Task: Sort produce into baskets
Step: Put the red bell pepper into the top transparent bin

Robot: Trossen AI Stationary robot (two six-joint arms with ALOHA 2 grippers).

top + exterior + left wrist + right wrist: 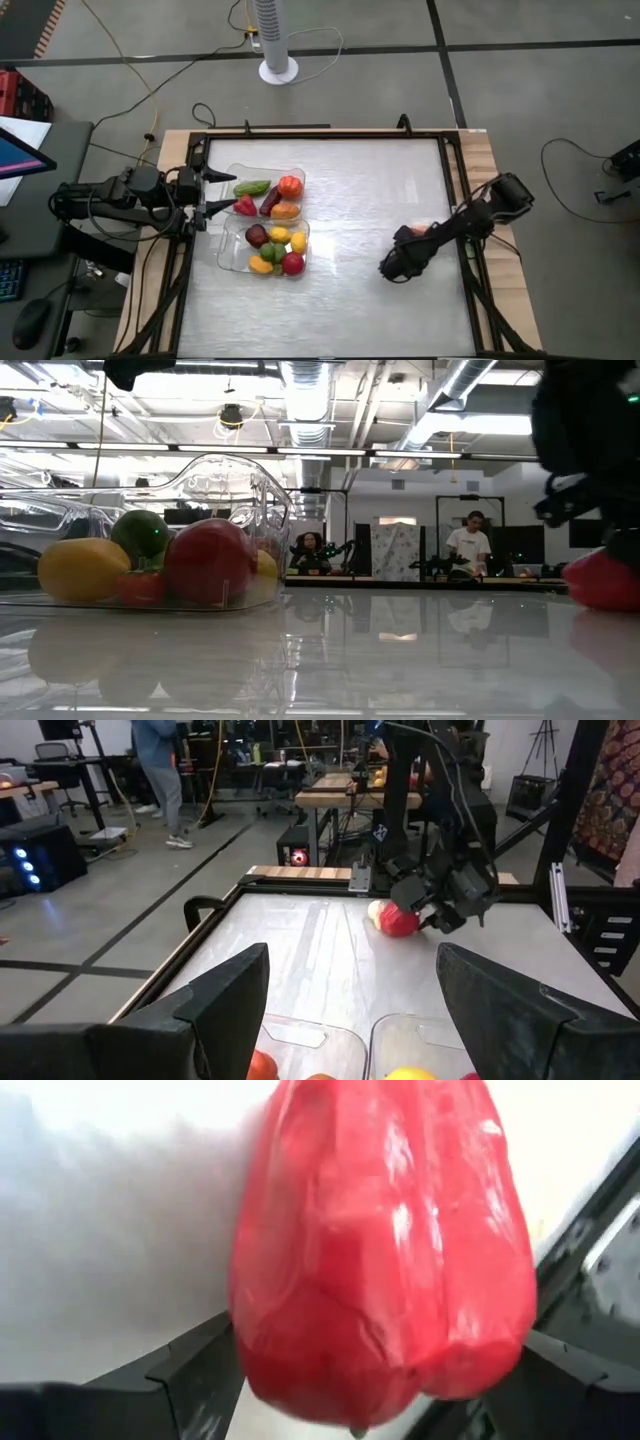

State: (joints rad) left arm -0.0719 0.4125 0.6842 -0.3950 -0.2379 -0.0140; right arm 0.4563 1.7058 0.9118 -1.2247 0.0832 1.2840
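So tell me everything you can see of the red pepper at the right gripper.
The red pepper is glossy, lobed and plastic-looking, lying on the white table at its right side, far from both baskets. The right gripper straddles it, a dark finger on each side. Whether the fingers actually press it cannot be told. A pale piece shows just behind it.

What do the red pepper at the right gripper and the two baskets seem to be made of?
Red pepper: probably glossy moulded plastic; bright highlights and a smooth, seamed skin. Baskets: clear, thin, rigid-looking plastic; the produce and the room show through, and the rims catch light. The right gripper is at the pepper.
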